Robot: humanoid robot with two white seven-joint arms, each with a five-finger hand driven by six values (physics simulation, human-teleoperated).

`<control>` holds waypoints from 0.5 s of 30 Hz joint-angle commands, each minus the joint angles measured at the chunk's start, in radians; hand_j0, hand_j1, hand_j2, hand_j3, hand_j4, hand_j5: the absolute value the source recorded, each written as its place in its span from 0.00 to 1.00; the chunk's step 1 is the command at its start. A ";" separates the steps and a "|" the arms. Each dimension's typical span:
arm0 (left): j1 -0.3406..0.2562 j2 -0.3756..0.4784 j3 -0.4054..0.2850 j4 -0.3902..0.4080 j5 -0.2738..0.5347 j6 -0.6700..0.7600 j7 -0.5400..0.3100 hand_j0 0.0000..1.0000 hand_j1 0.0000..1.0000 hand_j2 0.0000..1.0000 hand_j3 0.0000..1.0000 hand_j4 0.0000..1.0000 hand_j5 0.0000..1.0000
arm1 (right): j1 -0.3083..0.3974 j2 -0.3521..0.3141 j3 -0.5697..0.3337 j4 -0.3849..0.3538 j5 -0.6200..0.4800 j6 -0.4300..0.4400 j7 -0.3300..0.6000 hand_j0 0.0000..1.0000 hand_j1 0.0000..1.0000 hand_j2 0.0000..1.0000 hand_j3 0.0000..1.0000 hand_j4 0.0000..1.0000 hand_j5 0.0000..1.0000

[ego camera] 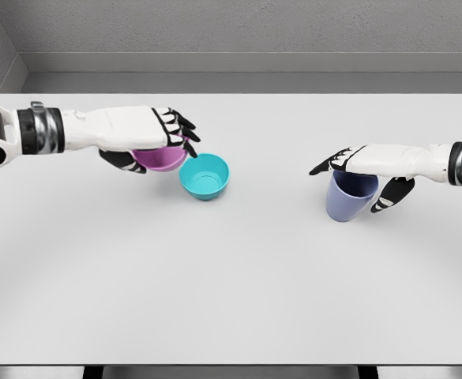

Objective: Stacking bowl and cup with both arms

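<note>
the purple bowl [161,158] sits at the far left of the white table [231,300], held under the left hand [140,134], whose fingers curl over its rim while the thumb shows below its near side. whether it rests on the surface or is lifted a little i cannot tell. just to its right, touching or nearly touching, stands a teal bowl [204,175], upright and empty. well apart, on the right side, is the blue-grey cup [349,196], standing upright, with the right hand [373,170] open around it from above: fingers across the mouth, thumb down the right wall.

all three look like smooth, thin-walled rigid plastic, plain in colour with a faint sheen. i judge them light and stiff, not fragile, but slick enough to slide in a loose pinch. the bowls are shallow and round with flaring sides, so the rim is the natural place to grip, and they should nest easily. the cup is taller and tapers toward its base, with no handle visible; a grasp around the upper wall suits it, leaving the base free to drop into a bowl.

the table is matte, flat and uniform, with a grey wall [231,31] beyond its far edge.
</note>
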 commanded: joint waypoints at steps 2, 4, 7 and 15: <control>-0.006 -0.022 -0.016 0.013 0.001 0.003 0.001 0.80 0.80 0.80 0.80 0.80 0.80 | 0.000 -0.001 -0.001 0.000 -0.005 0.002 0.000 1.00 1.00 1.00 1.00 1.00 1.00; -0.009 -0.034 -0.020 0.016 0.000 0.003 0.001 0.80 0.80 0.80 0.80 0.80 0.80 | 0.000 -0.001 0.001 0.000 -0.005 0.002 0.000 1.00 1.00 1.00 1.00 1.00 1.00; -0.035 -0.050 -0.046 0.036 0.000 0.003 0.001 0.80 0.80 0.80 0.80 0.80 0.80 | 0.000 -0.001 0.001 0.000 -0.003 0.002 0.000 1.00 1.00 1.00 1.00 1.00 1.00; -0.055 -0.105 -0.069 0.074 -0.011 0.003 0.001 0.80 0.80 0.80 0.80 0.80 0.80 | 0.000 -0.001 0.001 0.000 -0.003 0.002 0.000 1.00 1.00 1.00 1.00 1.00 1.00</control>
